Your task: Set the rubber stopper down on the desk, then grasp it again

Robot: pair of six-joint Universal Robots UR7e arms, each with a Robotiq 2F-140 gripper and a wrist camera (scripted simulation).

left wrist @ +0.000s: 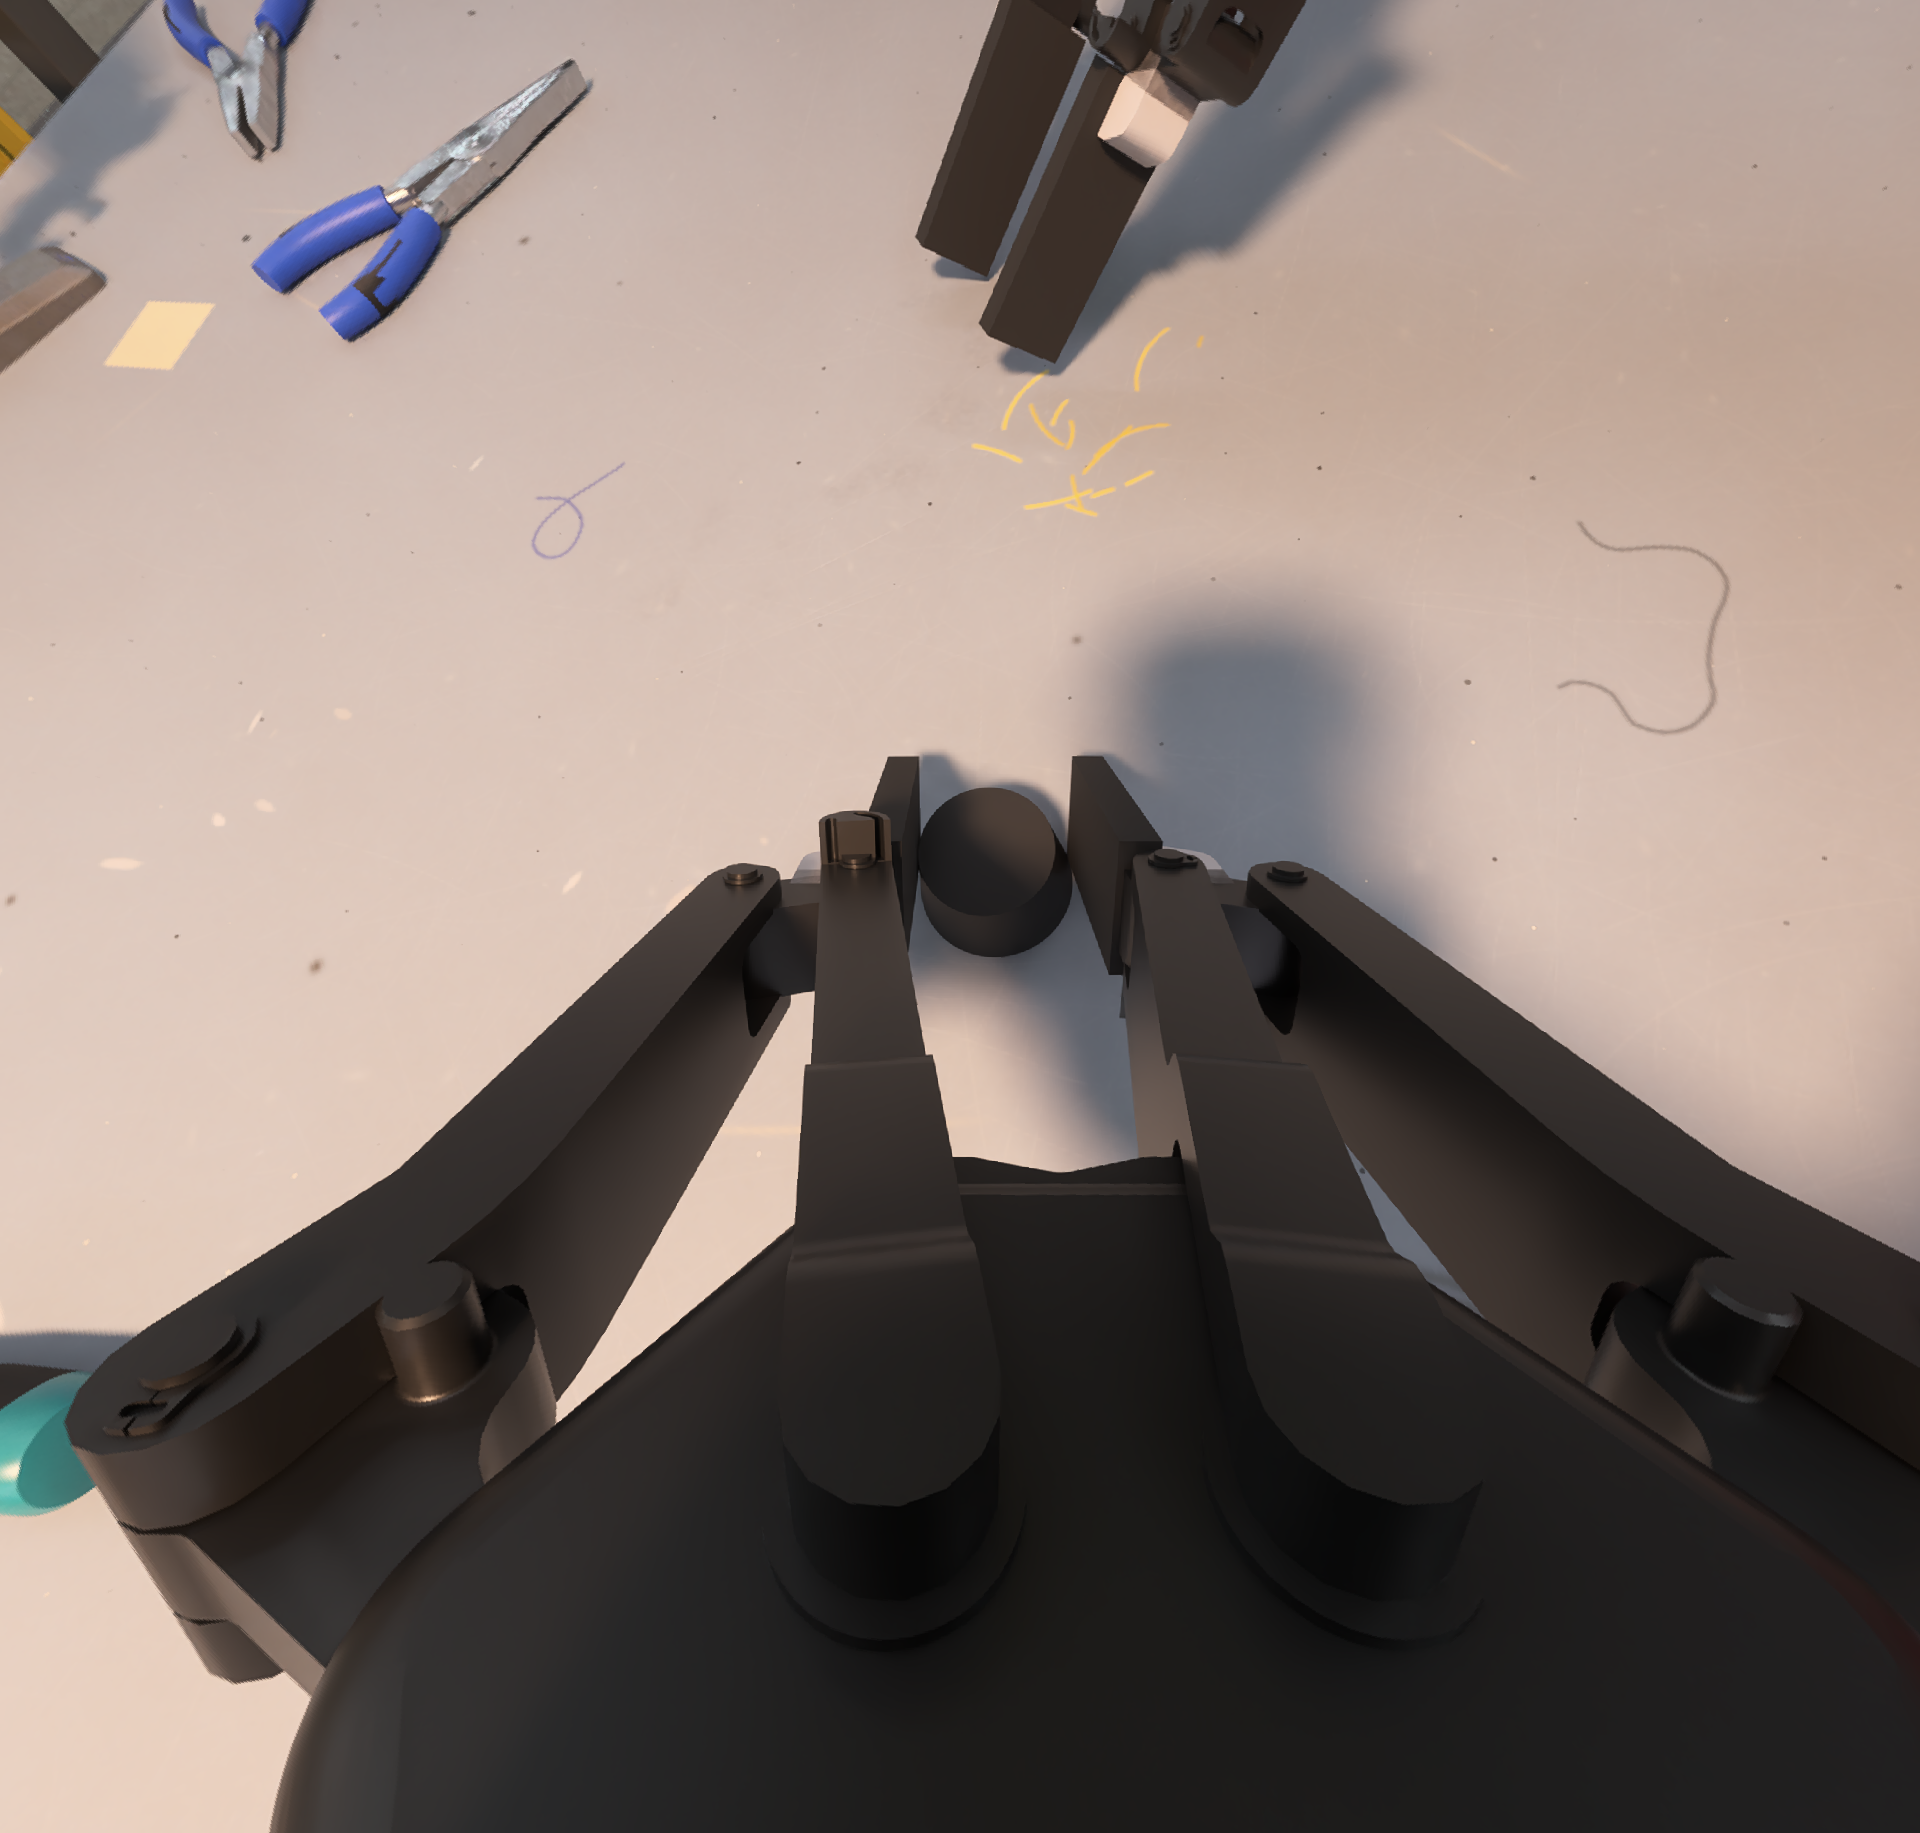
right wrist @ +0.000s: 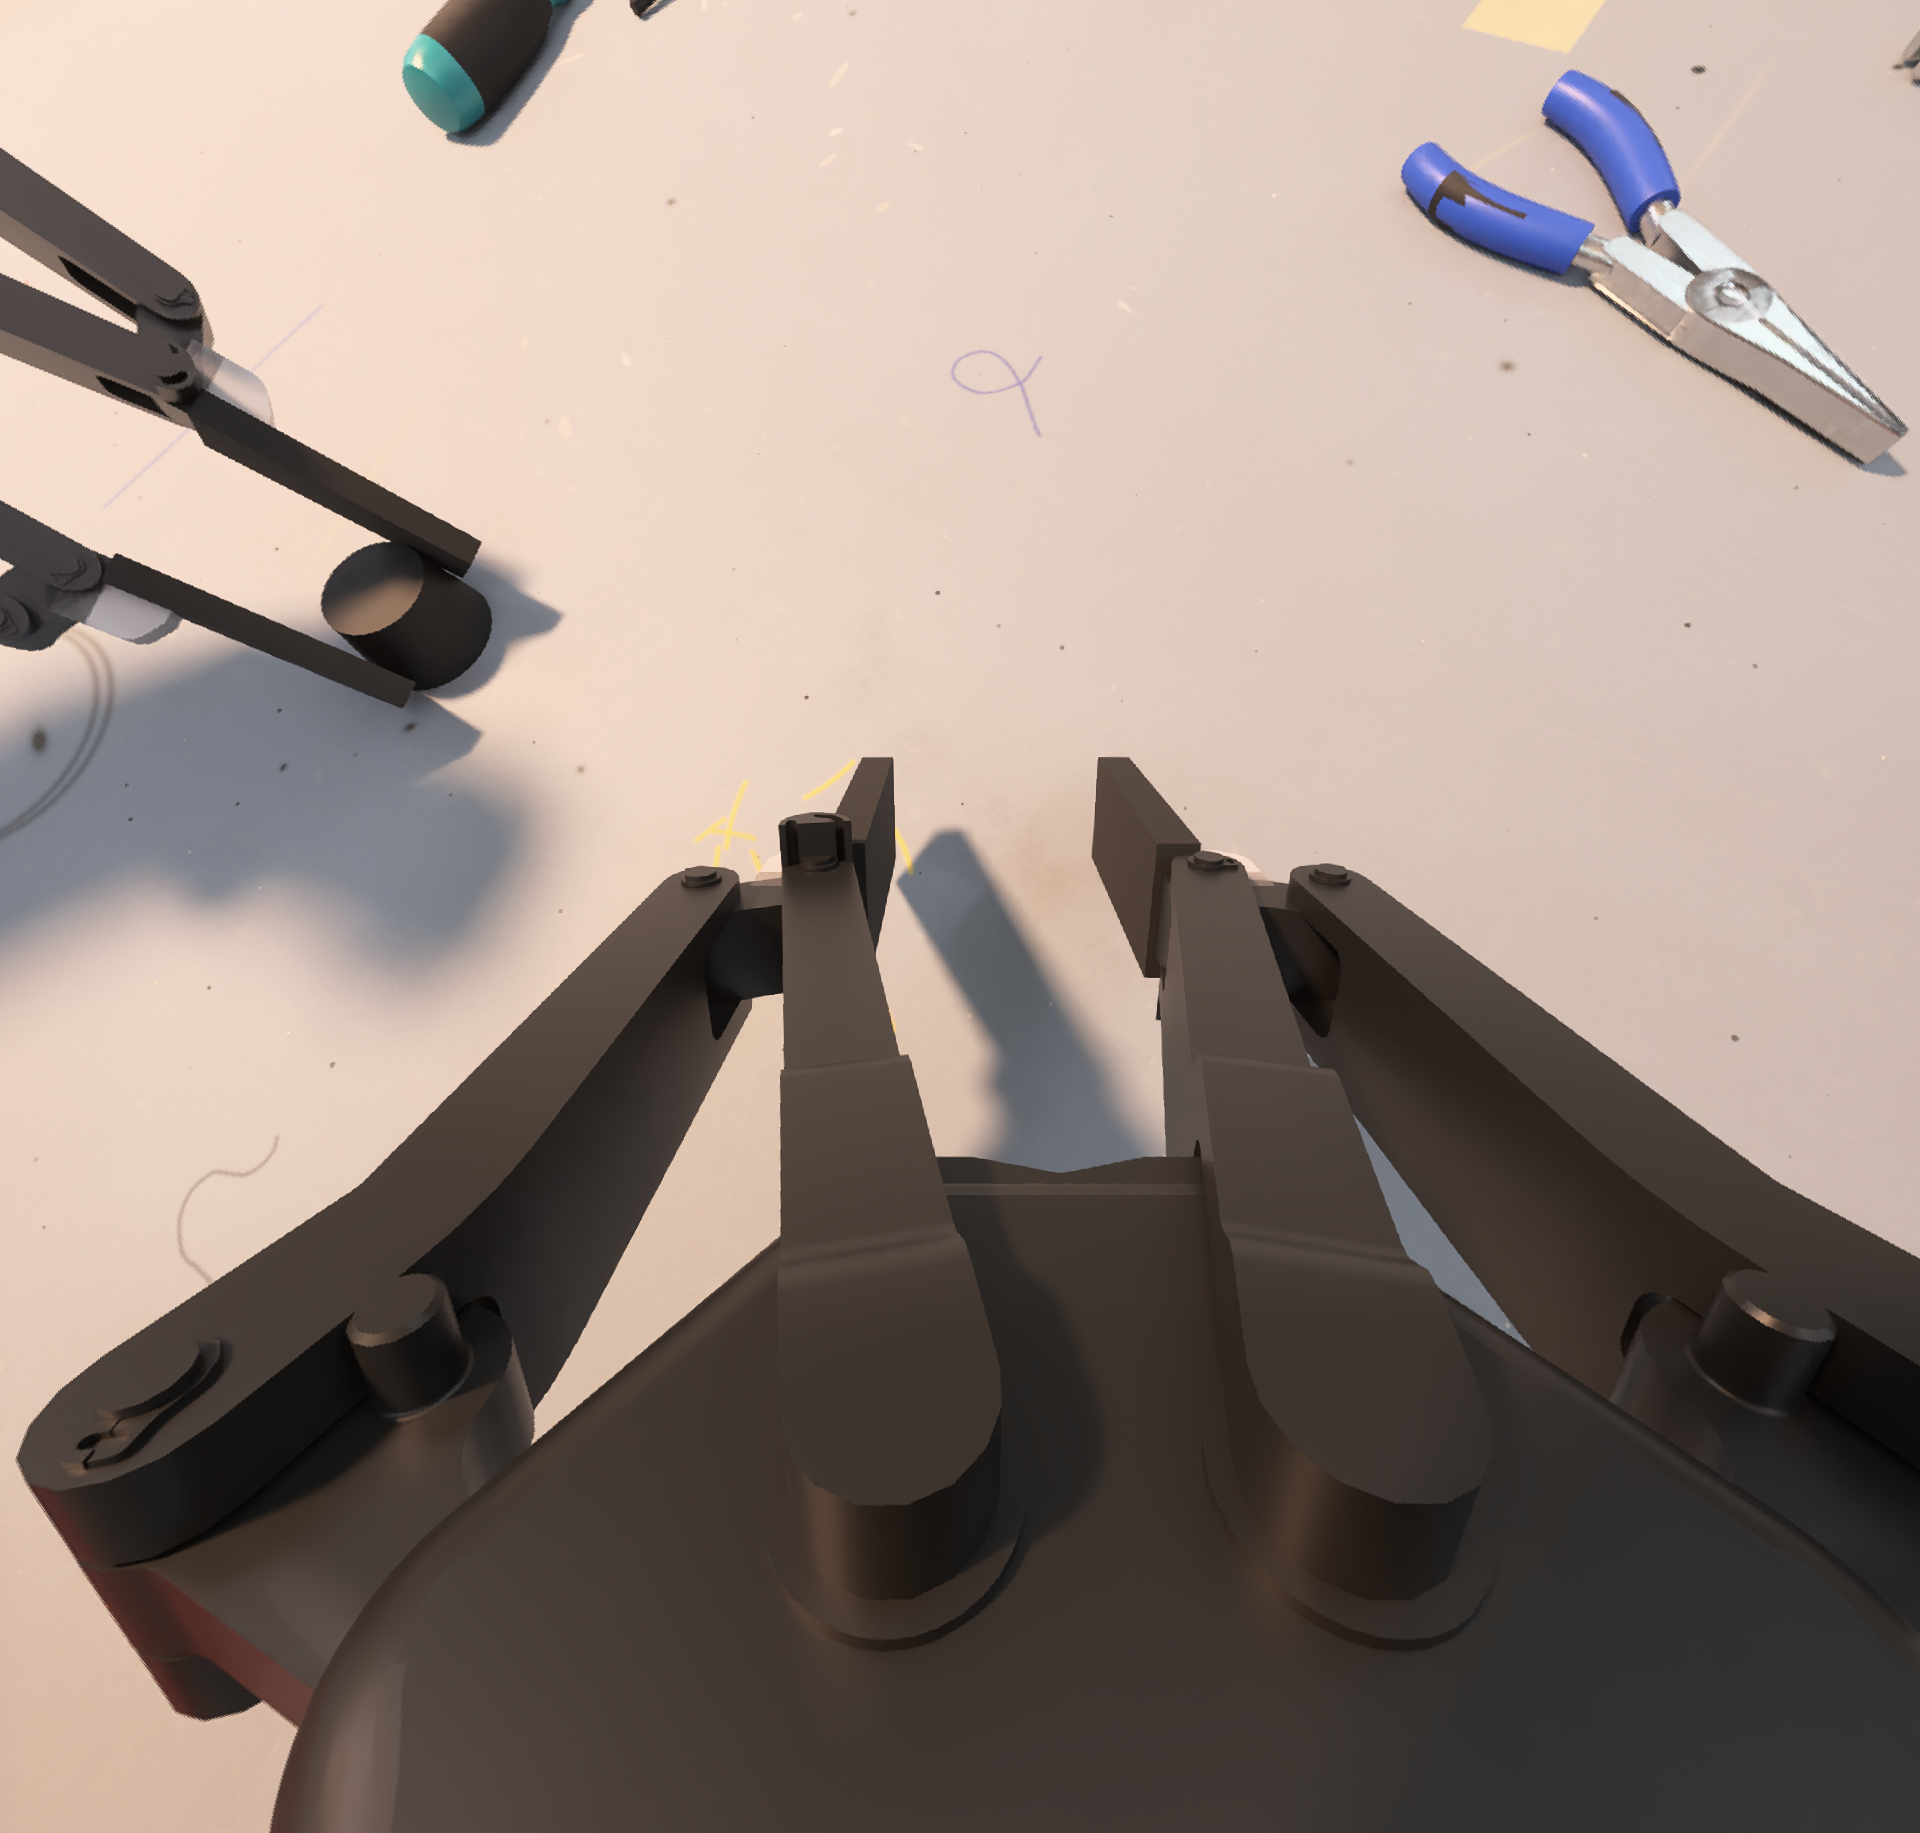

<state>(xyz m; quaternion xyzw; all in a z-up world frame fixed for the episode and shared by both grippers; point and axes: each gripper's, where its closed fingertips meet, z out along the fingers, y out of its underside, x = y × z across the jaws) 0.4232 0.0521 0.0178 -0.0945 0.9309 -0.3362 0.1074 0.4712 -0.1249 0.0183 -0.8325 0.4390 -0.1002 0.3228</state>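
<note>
The rubber stopper [left wrist: 992, 864] is a short black cylinder lying low on the pale desk [left wrist: 727, 640]. My left gripper [left wrist: 992, 760] has both pads against its sides and is shut on it. In the right wrist view the stopper [right wrist: 405, 614] shows at the left between the left gripper's fingers [right wrist: 436, 622], with its shadow right beside it. My right gripper [right wrist: 994, 765] has its fingers apart with nothing between them and hovers just above the desk. It also shows in the left wrist view [left wrist: 987, 303], beyond the stopper.
Blue-handled pliers [left wrist: 405, 214] and a smaller pair [left wrist: 249, 48] lie at the far left. The large pair also shows in the right wrist view [right wrist: 1662, 266]. There is also a teal-and-black screwdriver [right wrist: 488, 33], a yellow note [left wrist: 159, 334] and a metal block [left wrist: 42, 297].
</note>
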